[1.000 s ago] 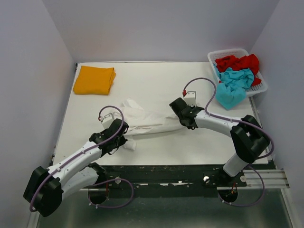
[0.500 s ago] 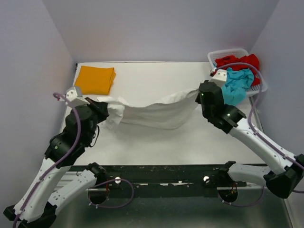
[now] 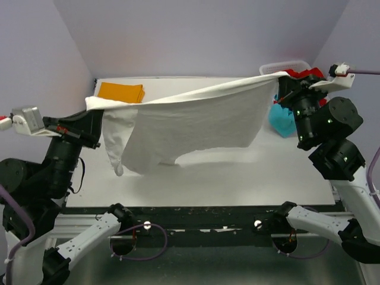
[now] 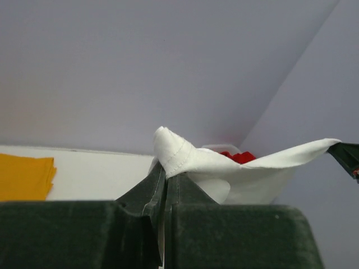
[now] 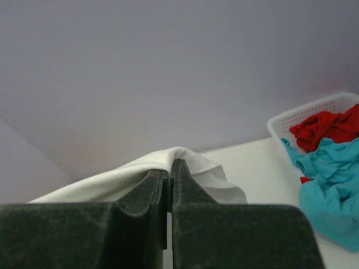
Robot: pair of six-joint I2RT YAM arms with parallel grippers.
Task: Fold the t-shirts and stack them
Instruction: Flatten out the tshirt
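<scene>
The white t-shirt (image 3: pixel 190 119) is up in the air, stretched wide between both arms and hanging like a sheet above the table (image 3: pixel 237 172). Its top edge runs almost taut from one corner to the other. The body drapes down in soft folds, and one sleeve dangles low on the left side. The lower hem hangs clear of the tabletop and casts a shadow beneath it.

The left gripper (image 4: pixel 165 174) is raised high at the left, its jaws pinched tight on a bunched, stitched corner of the white t-shirt. The right gripper (image 5: pixel 170 168) is lifted to about the same height at the far right, its jaws clamped together on the opposite corner, with cloth spilling over both fingers.

At the far left corner of the table the orange t-shirt (image 3: pixel 120 92) lies flat and folded. At the far right, behind the right arm, the basket (image 5: pixel 291 117) holds a crumpled red t-shirt (image 5: pixel 322 129), and a teal t-shirt (image 5: pixel 331 179) spills over its near side.
</scene>
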